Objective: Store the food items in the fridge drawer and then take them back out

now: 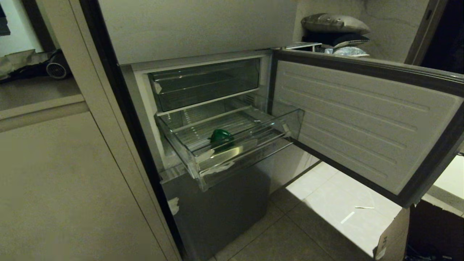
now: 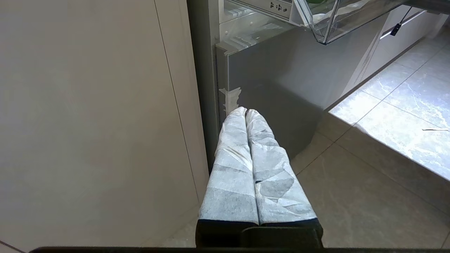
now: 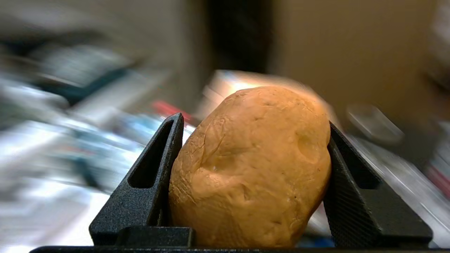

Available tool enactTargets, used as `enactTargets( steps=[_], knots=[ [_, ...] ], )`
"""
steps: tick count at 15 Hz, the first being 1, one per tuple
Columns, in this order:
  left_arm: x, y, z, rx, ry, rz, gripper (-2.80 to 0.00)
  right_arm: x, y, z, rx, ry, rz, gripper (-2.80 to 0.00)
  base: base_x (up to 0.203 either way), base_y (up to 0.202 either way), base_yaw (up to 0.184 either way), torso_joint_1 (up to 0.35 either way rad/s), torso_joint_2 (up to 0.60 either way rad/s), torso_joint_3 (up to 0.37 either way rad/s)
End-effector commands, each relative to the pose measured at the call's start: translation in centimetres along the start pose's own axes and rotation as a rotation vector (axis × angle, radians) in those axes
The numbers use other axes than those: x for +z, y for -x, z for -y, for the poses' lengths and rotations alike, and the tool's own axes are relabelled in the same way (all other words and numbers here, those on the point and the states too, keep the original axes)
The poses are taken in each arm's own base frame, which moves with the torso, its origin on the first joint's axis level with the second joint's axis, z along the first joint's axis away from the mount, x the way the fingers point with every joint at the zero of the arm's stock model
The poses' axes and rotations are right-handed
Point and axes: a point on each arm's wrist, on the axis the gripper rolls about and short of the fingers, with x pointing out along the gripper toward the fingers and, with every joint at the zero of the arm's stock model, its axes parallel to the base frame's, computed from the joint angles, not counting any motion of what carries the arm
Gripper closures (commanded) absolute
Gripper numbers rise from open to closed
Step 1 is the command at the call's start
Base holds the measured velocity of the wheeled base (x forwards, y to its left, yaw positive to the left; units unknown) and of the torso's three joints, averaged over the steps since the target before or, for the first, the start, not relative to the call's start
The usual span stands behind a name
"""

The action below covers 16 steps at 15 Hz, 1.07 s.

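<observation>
Right tool (image 3: pixel 251 175) clamped around the potato (image 3: pixel 251 168), off beside the fridge; pepper (image 1: pixel 221 137) in the pulled-out drawer (image 1: pixel 250 154); left tool (image 2: pixel 246 114) pressed closed, parked low; risk: potato slipping mid-swing, or clipping the drawer's front wall.

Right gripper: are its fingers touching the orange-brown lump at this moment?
Touching. The right wrist view shows both black fingers pressed against the sides of the orange-brown lump, no gap either side.
</observation>
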Motion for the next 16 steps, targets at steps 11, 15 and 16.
enactTargets(
  steps=[11,15,16],
  knots=[
    [0.0,0.0,0.0,-0.001,0.000,-0.002,0.00,3.2,15.9,-27.3,1.068,-0.274,0.012,0.00,0.000,0.000,0.000,0.000,0.00,0.000],
    [0.0,0.0,0.0,0.000,0.000,-0.002,0.00,-4.2,14.6,-33.4,1.116,-0.260,-0.071,0.00,0.000,0.000,0.000,0.000,0.00,0.000],
    [0.0,0.0,0.0,-0.001,0.000,-0.002,0.00,-5.9,14.3,-34.9,1.124,-0.258,-0.091,0.00,0.000,0.000,0.000,0.000,0.00,0.000]
  ],
)
